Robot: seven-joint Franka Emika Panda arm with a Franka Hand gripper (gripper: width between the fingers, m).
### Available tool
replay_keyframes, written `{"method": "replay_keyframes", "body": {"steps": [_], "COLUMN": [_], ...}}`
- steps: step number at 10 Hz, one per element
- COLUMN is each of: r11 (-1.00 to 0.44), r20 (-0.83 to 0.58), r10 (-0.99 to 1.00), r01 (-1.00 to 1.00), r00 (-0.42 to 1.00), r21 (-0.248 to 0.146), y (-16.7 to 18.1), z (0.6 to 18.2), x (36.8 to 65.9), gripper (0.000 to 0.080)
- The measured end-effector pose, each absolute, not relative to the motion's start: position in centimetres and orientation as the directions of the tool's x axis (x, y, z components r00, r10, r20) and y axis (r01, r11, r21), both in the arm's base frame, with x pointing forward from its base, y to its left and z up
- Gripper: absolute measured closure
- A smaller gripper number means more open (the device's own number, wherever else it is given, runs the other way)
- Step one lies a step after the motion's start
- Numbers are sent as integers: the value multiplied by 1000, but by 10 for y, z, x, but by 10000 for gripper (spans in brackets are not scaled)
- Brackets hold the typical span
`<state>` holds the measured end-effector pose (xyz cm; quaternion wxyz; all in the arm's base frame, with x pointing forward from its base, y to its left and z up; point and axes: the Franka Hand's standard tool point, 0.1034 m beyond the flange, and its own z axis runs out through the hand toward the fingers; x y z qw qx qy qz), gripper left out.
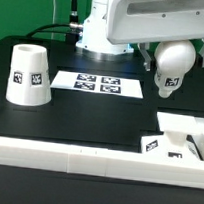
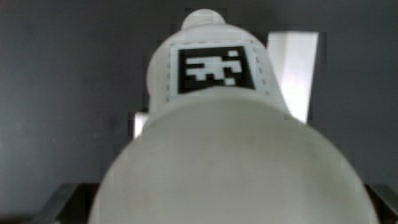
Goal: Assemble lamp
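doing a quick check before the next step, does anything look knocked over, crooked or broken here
Nothing stands out. The shade stands on its wide end on the table, the base sits flat at the exterior view's right, and the bulb hangs in the pincer above it, with no visible damage.

Glossy white arm [image 1: 96, 29]: rounded column segments, pale blue-grey shading along the seams. Broad, boxy white wrist housing [image 1: 163, 15] with softened corners, greyer on the underside. Thin black cable [image 1: 56, 30] curving in to the foot of the column. Gripper [image 1: 174, 64] with short, dark fingers [image 1: 146, 60] below the housing. Seen from the wrist view, only blurred dark grey edges of those fingers, too soft for detail.
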<state>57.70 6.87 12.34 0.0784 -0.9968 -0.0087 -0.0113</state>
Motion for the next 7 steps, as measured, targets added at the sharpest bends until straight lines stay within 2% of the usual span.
{"method": "replay_keyframes", "body": {"steps": [2, 4, 6, 7], "r11": [-991, -992, -991, -991], "r20": [165, 266, 217, 225], "r10": [37, 34, 37, 36], "r01": [58, 64, 64, 64], "r00": [986, 963, 975, 974], "r21": [-124, -104, -120, -120], "y": [61, 58, 56, 56], "z": [124, 143, 155, 155], "x": [586, 595, 606, 608], "gripper": [222, 222, 222, 222]}}
